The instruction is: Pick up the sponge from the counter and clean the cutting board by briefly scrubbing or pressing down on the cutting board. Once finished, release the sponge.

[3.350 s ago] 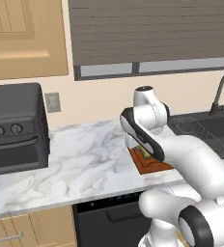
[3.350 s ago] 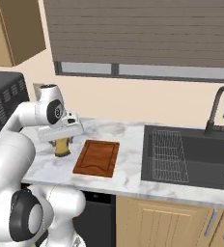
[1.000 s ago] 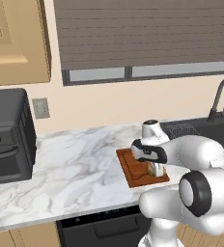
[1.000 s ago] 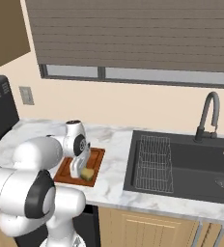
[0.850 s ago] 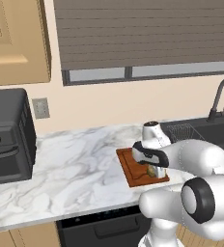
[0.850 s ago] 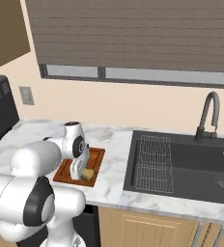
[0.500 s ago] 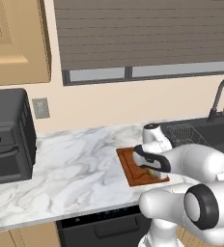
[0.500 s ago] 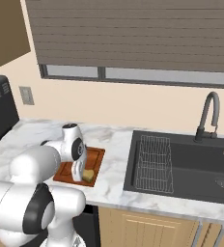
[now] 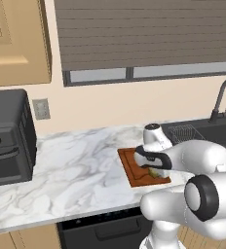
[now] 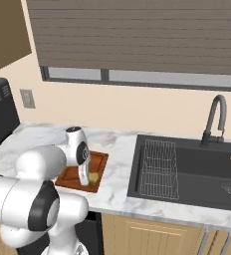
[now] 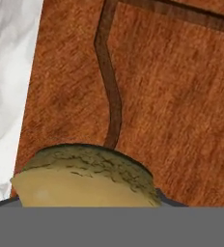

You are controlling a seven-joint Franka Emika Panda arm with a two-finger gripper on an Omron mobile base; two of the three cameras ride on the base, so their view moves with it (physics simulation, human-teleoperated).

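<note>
Your sponge sits low on the cutting board, at the board's corner nearest the sink and the counter's front edge; in the hand view the sponge lies at 6 o'clock, its mustard-yellow bulk directly over the reddish-brown board, with the board's groove running up toward 12 o'clock and white marble showing at 9 o'clock. Your gripper is clamped on the sponge, fingers closed against its sides, and the sponge appears pressed to the board surface, though actual contact cannot be confirmed. From the left base view, the gripper is lowered over the board with the sponge just visible beneath the dark wrist. Your arm is folded tightly: the white forearm reaches forward and bends down at the wrist, hand pointing steeply at the board. The board lies flat on the counter, well apart from the black oven at the left end. The sink's wire rack lies beside the board, with the faucet behind the basin.
</note>
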